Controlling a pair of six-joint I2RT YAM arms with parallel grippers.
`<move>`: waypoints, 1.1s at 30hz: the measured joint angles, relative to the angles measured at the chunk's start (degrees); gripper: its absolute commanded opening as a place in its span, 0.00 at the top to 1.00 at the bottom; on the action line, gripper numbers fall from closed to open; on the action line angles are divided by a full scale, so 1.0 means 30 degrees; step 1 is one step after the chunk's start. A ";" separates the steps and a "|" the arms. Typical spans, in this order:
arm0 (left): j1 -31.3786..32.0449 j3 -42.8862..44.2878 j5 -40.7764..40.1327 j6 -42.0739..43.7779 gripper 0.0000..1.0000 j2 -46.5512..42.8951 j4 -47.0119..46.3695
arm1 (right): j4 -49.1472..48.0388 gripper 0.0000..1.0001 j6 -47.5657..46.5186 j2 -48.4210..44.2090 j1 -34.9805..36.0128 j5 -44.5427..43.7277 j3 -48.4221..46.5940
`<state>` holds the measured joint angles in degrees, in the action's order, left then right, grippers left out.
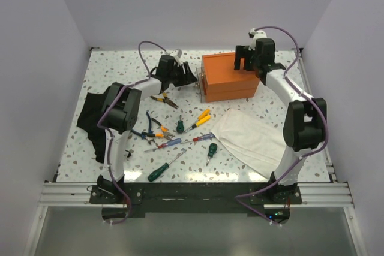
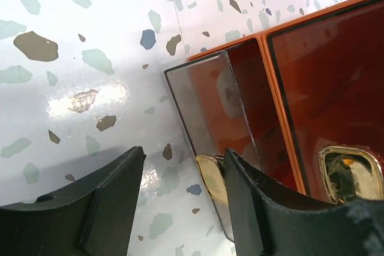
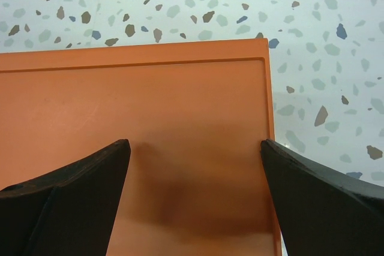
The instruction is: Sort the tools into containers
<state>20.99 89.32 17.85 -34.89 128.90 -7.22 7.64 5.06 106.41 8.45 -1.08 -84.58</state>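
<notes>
Orange box [image 1: 231, 77] sits by the table's [image 1: 114, 67] far edge, drawers facing left. Left gripper's [image 2: 185, 151] open, a drawer's brass knob [image 2: 210, 178] right between its fingers. Right gripper's [image 3: 195, 142] open over the top.

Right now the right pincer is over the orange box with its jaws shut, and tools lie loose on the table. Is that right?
Not quite. The right pincer is over the orange box, but its jaws stand wide apart, not shut; the right wrist view shows this plainly. The rest holds: tools lie loose on the table.
</notes>
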 measured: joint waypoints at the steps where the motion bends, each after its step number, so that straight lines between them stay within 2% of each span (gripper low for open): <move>1: 0.0051 0.0051 -0.0197 0.0007 0.40 0.0000 0.0073 | -0.0058 0.04 -0.0051 -0.0051 -0.0080 -0.0007 0.0102; 13: -0.0918 -0.0495 -0.1253 0.0641 0.39 -0.0867 0.1421 | -0.0882 0.04 -0.0495 -0.0277 -0.0707 0.0153 0.0772; 23: -0.1953 -0.2200 -0.1741 0.1690 0.38 -0.2208 0.1756 | -0.0918 0.04 -0.0576 -0.0270 -0.1049 0.0197 0.0787; 29: -0.2419 -0.2863 -0.1792 0.2550 0.33 -0.2696 0.1778 | -0.0925 0.04 -0.0590 -0.0270 -0.1056 0.0204 0.0787; 33: -0.2783 -0.2710 -0.1202 0.4080 0.28 -0.2783 0.2251 | -0.0918 0.04 -0.0648 -0.0262 -0.1056 0.0204 0.0787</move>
<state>12.64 81.19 14.24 -22.65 120.55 -0.47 4.89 3.11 105.62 5.28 -0.47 -82.21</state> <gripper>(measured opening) 0.686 0.954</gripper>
